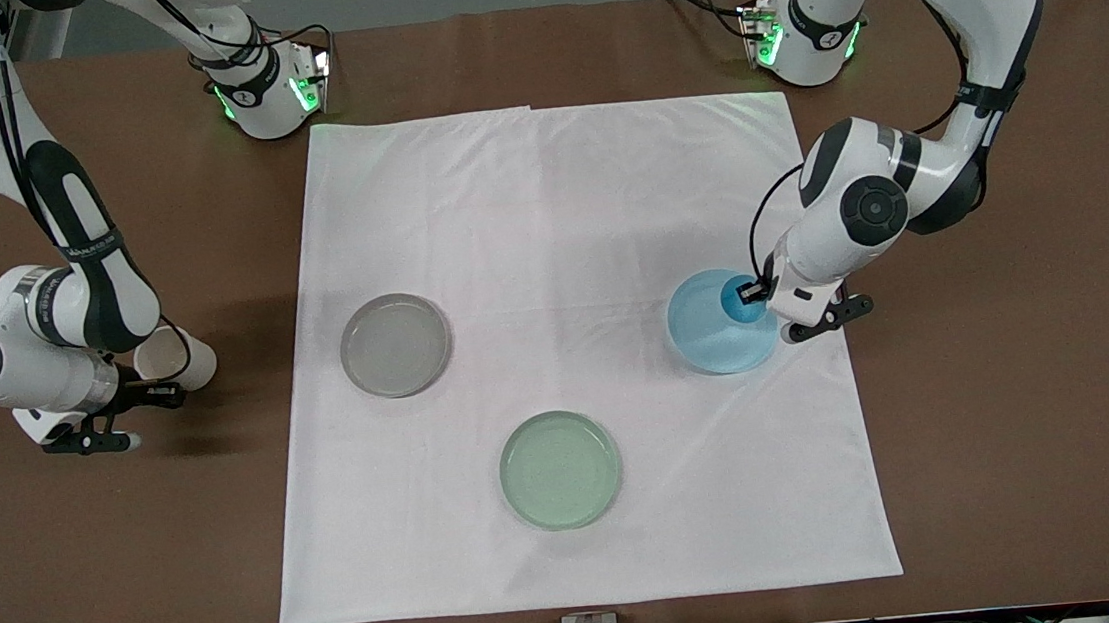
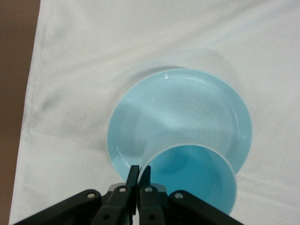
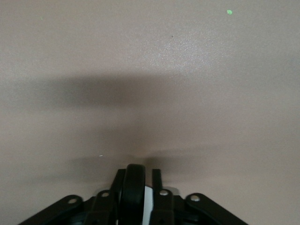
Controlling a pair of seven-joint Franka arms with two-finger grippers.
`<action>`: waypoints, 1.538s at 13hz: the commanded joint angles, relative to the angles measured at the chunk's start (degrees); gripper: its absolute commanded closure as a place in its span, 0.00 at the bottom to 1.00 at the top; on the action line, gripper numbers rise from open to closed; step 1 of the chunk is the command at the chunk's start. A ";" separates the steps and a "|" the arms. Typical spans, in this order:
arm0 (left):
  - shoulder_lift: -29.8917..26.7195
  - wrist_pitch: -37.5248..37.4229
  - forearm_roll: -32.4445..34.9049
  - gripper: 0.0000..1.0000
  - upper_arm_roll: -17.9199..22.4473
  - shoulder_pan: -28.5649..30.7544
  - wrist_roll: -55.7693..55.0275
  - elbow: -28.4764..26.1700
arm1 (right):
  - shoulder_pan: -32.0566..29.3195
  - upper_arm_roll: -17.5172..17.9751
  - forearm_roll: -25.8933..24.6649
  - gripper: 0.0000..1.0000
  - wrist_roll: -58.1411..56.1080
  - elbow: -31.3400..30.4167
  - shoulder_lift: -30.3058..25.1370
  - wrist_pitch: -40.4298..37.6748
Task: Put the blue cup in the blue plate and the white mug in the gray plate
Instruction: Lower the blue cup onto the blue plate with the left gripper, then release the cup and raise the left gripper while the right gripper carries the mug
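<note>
Left gripper pinches blue cup rim.

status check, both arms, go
Left end effector shut on blue cup, over blue plate. Right end effector closing on white mug, off the cloth. Gray plate unobstructed.

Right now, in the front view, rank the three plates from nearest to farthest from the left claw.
The left claw holds the blue cup by its rim.
1. Blue plate: directly under that claw, toward the left arm's end of the white cloth.
2. Pale green plate: mid-cloth, nearest the front camera.
3. Gray plate: toward the right arm's end.
</note>
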 commanded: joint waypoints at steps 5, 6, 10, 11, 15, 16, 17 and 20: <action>2.84 -0.98 0.71 0.01 -0.11 0.23 -4.58 5.60 | 0.48 1.38 1.15 0.93 -1.25 -0.34 -2.13 -0.97; 0.30 -4.30 0.79 0.00 -0.20 0.58 -3.72 7.17 | 1.44 1.65 1.15 0.95 -0.81 0.27 -3.62 -3.85; -2.71 -25.71 0.71 0.00 0.15 1.20 3.21 25.58 | 11.70 1.65 1.15 0.95 6.54 1.77 -7.77 -10.82; -2.45 -31.87 0.79 0.00 0.15 1.90 5.41 31.65 | 15.48 1.65 1.15 0.94 12.41 1.77 -7.77 -10.82; -4.54 -40.17 1.14 0.00 0.15 6.99 15.96 38.82 | 27.79 1.65 1.32 0.93 25.45 3.25 -7.24 -10.12; -6.30 -41.76 1.93 0.00 0.41 7.26 16.76 38.83 | 29.74 1.65 1.67 0.93 27.65 4.39 -5.76 -9.51; -7.71 -42.82 3.76 0.00 0.76 7.35 17.55 38.83 | 30.71 1.65 2.29 0.92 28.54 5.27 -4.01 -8.29; -15.87 -43.79 4.84 0.00 8.02 3.78 29.82 35.77 | 31.60 1.65 3.34 0.91 28.55 5.55 -0.75 -3.72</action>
